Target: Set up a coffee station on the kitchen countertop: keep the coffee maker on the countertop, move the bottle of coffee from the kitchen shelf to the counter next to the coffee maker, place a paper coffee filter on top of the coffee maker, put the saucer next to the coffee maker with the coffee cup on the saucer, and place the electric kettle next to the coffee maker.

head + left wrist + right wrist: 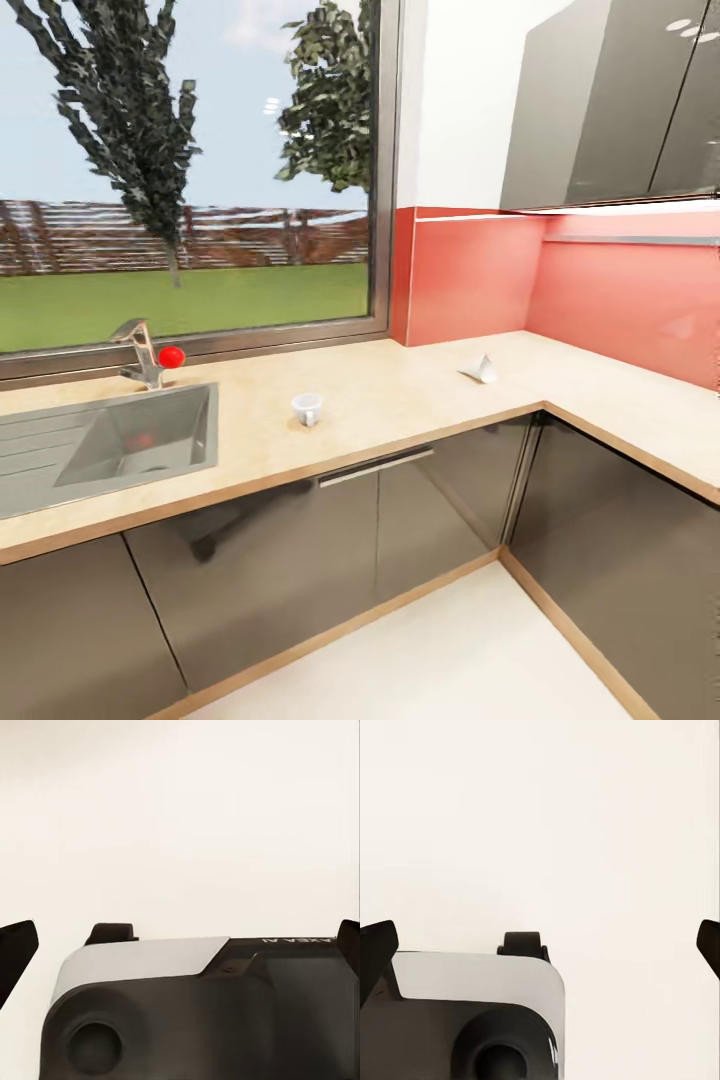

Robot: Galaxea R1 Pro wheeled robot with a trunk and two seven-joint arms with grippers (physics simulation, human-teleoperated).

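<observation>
Cup [307, 408] first: tiny white thing with a little loop handle, sitting upright on the tan worktop [400, 400] a bit to the side of the sink [110, 440], not far from the front edge. My guess is it's light and stiff, glazed so a bit slippery, and it'd chip if dropped, so I'd pinch it across the rim or wall rather than fuss with that handle. Paper filter [480, 370] is well apart from the cup, further along toward the corner near the red backsplash [470, 280]. That one looks flimsy and crushable, so a soft pinch on its raised pointed edge seems the way to go.

Nothing stands between the robot and either item as far as I can see. Tap [140, 352] with a red knob [171, 357] is over behind the sink, near the window [190, 170], clear of both. Dark drawer fronts below, grey wall cupboards [610, 100] up top over the corner.

Left pincer [180, 937] and right pincer [540, 941] each show in their own wrist views with dark fingertips [15, 945] at the far edges of the picture, so the jaws are spread wide with nothing between them. Both look down past the robot's base at plain pale floor
</observation>
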